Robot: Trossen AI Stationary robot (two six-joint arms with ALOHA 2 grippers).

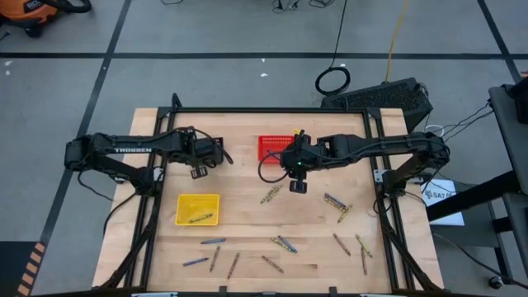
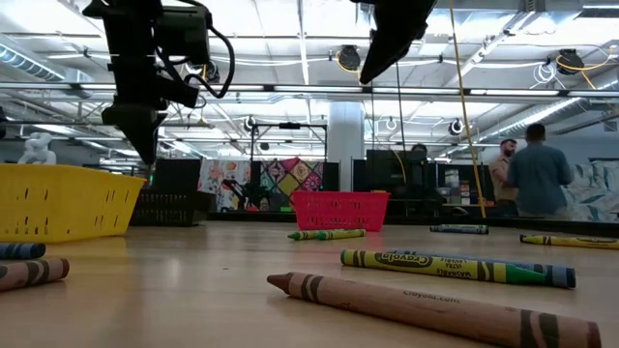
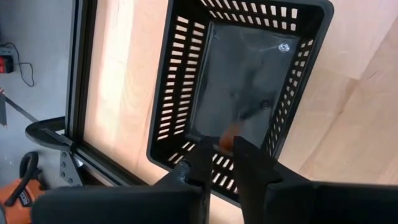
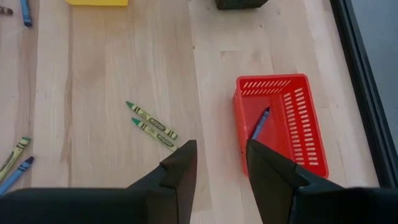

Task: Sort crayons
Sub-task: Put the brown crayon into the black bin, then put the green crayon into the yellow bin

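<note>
We see a pale wooden counter (image 1: pixel 247 235) in a black frame, in a large workshop where people stand far behind. Thin paper-wrapped crayons (image 1: pixel 280 243) in blue, brown and yellow-green lie scattered across the near half. The left tool (image 3: pixel 225 163) hangs over a black mesh basket (image 3: pixel 180 81); its fingers are slightly apart with a brown crayon (image 3: pixel 229 132) at their tips, so we judge a drop into that basket is under way, though we cannot tell whether the crayon is free yet. The right tool (image 4: pixel 221 165), fingers apart and empty, hovers beside a red mesh basket (image 4: pixel 308 134) holding one blue crayon (image 4: pixel 260 122). A yellow mesh basket (image 1: pixel 183 204) holds one crayon. Next, we think, each tool must pick another loose crayon, perhaps the two yellow-green crayons (image 4: pixel 151 126) near the right tool.
</note>
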